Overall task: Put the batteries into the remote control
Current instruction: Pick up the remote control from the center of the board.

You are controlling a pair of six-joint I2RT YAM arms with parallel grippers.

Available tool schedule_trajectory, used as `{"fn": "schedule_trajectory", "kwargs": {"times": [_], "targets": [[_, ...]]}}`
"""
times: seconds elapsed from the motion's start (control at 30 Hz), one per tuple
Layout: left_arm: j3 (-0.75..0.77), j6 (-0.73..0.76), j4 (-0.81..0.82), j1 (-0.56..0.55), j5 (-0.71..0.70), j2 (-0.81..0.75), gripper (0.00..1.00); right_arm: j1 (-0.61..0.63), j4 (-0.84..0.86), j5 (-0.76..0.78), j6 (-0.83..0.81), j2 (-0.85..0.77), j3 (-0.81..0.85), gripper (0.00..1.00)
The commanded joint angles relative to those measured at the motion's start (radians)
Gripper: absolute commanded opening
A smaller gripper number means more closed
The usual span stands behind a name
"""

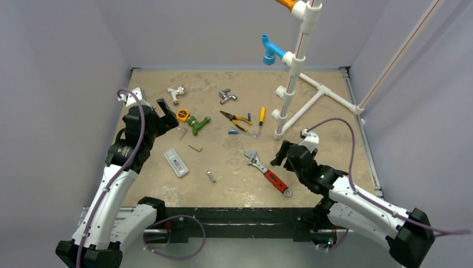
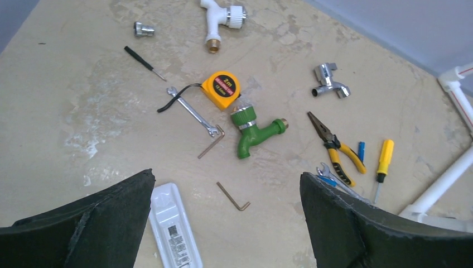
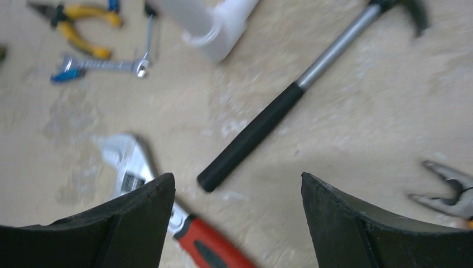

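Remote control [image 1: 176,163] lies toward the desk's [image 1: 234,192] near left corner, long axis far-left to near-right, just nearside of your left jaws, spread and empty like the right jaws

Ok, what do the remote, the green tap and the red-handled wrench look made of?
Remote control: white plastic, smooth moulded shell with a printed label. Green tap: probably painted or plastic body, with brass-coloured ends and a shiny metal collar. Adjustable wrench: bright bare steel-looking head; red and black grip, likely rubber or plastic.
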Motion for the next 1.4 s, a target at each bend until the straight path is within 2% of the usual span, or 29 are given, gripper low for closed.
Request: {"fn": "schedule_trajectory", "kwargs": {"times": [0.0, 0.2, 0.3, 0.5, 0.63, 0.8, 1.07, 1.37], "targets": [[0.073, 0.027, -0.012, 0.007, 0.120, 0.006, 0.99, 0.286, -0.078, 0.125, 0.154, 0.065, 0.013, 0.80], [0.086, 0.040, -0.051, 0.019, 0.128, 0.004, 0.99, 0.661, 0.067, 0.140, -0.040, 0.358, 0.174, 0.80], [0.077, 0.042, -0.061, 0.035, 0.131, -0.007, 0.99, 0.757, 0.144, 0.092, -0.172, 0.511, 0.289, 0.80], [0.054, 0.037, -0.097, 0.071, 0.149, -0.020, 0.99, 0.763, 0.424, -0.083, -0.366, 0.730, 0.450, 0.80], [0.069, 0.074, -0.133, 0.114, 0.161, -0.037, 0.99, 0.761, 0.459, -0.161, -0.426, 0.892, 0.631, 0.82], [0.071, 0.118, -0.174, 0.205, 0.200, -0.041, 0.99, 0.733, 0.490, -0.292, -0.411, 1.067, 0.786, 0.84], [0.048, 0.151, -0.160, 0.229, 0.199, -0.047, 0.99, 0.671, 0.489, -0.344, -0.371, 1.242, 0.927, 0.84], [0.034, 0.142, -0.139, 0.262, 0.238, -0.035, 0.99, 0.669, 0.447, -0.271, -0.385, 1.367, 1.042, 0.81]]}}
